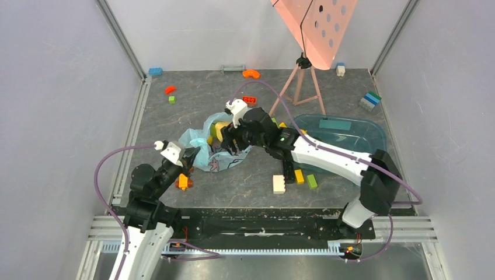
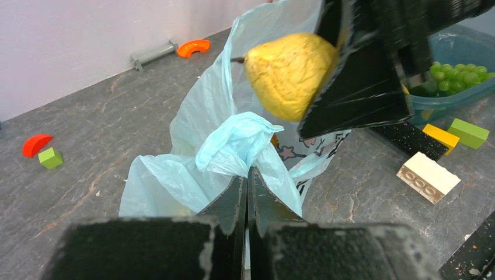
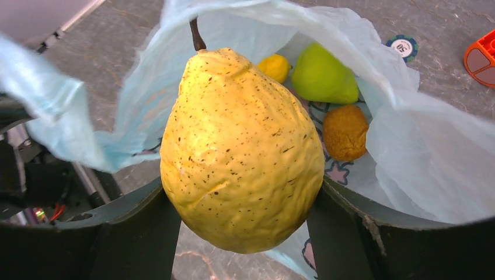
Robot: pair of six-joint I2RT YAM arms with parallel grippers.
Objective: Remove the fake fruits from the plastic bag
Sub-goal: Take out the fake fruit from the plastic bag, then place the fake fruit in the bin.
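The light blue plastic bag (image 1: 205, 153) lies open at mid-table. My left gripper (image 2: 247, 175) is shut on a bunched fold of the bag (image 2: 230, 149) at its near edge. My right gripper (image 3: 242, 204) is shut on a large speckled yellow pear (image 3: 242, 149), held above the bag's mouth; the pear also shows in the left wrist view (image 2: 289, 73) and from above (image 1: 220, 129). Inside the bag lie a green pear (image 3: 324, 76), a small yellow lemon (image 3: 274, 67) and a brownish-orange fruit (image 3: 345, 132).
A teal see-through tub (image 1: 344, 135) stands to the right, with green grapes (image 2: 458, 76) in it. Coloured toy bricks (image 1: 295, 178) lie in front of it and at the back. A pink tripod-mounted board (image 1: 309, 35) stands behind. An orange piece (image 1: 183, 182) lies by my left arm.
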